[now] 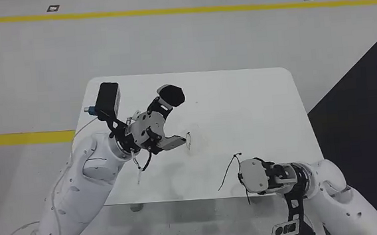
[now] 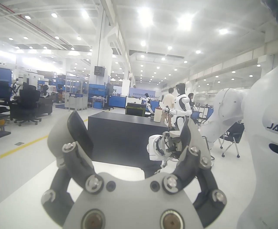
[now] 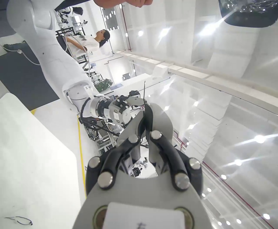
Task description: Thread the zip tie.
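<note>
Zip tie (image 3: 144,91): lower length hidden inside the clamped right gripper (image 3: 146,110), head too small to make out. Tiny loop (image 1: 189,141) on table (image 1: 241,107), can't identify.

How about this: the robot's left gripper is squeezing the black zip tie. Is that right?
Not quite. It is the right gripper that is squeezing the black zip tie, as the right wrist view shows. The left gripper is open and holds nothing.
</note>
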{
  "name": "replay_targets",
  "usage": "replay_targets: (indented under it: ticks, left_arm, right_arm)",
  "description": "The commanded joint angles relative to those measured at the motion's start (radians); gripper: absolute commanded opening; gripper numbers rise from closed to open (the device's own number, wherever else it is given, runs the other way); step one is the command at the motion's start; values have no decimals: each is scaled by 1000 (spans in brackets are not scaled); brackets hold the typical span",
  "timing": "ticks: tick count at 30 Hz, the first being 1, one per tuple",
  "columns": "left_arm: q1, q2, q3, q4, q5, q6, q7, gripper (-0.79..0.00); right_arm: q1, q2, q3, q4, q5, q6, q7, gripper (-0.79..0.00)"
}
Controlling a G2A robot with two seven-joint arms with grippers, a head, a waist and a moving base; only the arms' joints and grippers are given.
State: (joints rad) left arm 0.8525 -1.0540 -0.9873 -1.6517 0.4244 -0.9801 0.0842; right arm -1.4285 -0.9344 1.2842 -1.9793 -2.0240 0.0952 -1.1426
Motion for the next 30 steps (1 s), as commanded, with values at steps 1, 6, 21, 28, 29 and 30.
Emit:
replay_targets:
  ticks: [1, 6, 21, 28, 29, 30]
  left_arm:
    - [0, 0, 0, 0, 0, 0, 0, 0]
    - [0, 0, 0, 0, 0, 0, 0, 0]
    - [37, 7, -134, -22, -9, 19, -41, 0]
    - [56, 1, -119, -41, -25, 23, -78, 0]
    - [56, -1, -114, -42, -24, 23, -84, 0]
    - [57, -2, -112, -41, -24, 25, -85, 0]
  right_arm:
    - [-1, -1, -1, -3, 5, -4, 13, -785]
    - [-5, -7, -6, 3, 114, -88, 119, -785]
    - [10, -19, -15, 58, 367, -355, 236, -785]
    - [2, -37, -37, 59, 595, -386, 497, -785]
    - [2, -37, -37, 59, 595, -386, 497, -785]
    - [2, -37, -37, 59, 595, -386, 497, -785]
